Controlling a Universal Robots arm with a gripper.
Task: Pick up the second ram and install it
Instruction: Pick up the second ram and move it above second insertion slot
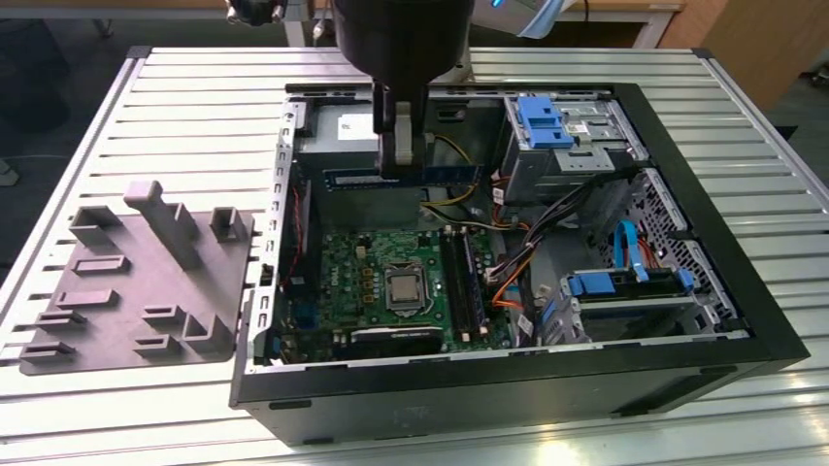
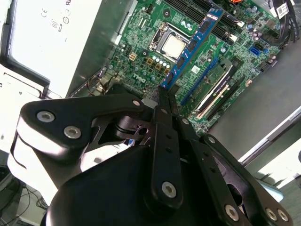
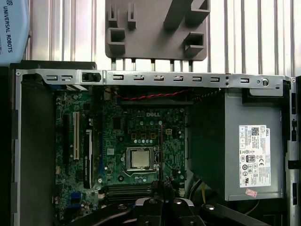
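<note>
A ribbed silver metal tabletop (image 1: 194, 87) is carrying an open black computer tower case (image 1: 518, 388), which is lying on its side. A grey plastic tray with raised blocks (image 1: 130, 291) is lying just beside the case, on the exterior view's left. Inside the case, a grey metal power supply box (image 3: 235, 141) is sitting next to a green motherboard (image 1: 349, 262), and a square silver processor (image 3: 140, 158) is sitting near the board's middle.

The black robot gripper (image 1: 396, 160) is reaching down into the case from above. Its jaws are pressing together on the second ram (image 1: 453, 177), a slim, flat, blue-looking stick with a row of small dark chips.

The stick is hanging in the air over the edge where the power supply box meets the motherboard, clear of the board. In the exterior view its long axis is running level from left to right, crosswise to the long black memory slots (image 1: 460, 277).

In the second wrist view, the gripper (image 2: 164, 94) is showing most of the stick (image 2: 195, 40) reaching straight out from its jaws over the board. In the first wrist view, the stick (image 3: 161, 150) is showing edge-on as a thin dark line beside the processor, above the gripper (image 3: 162, 195).
</note>
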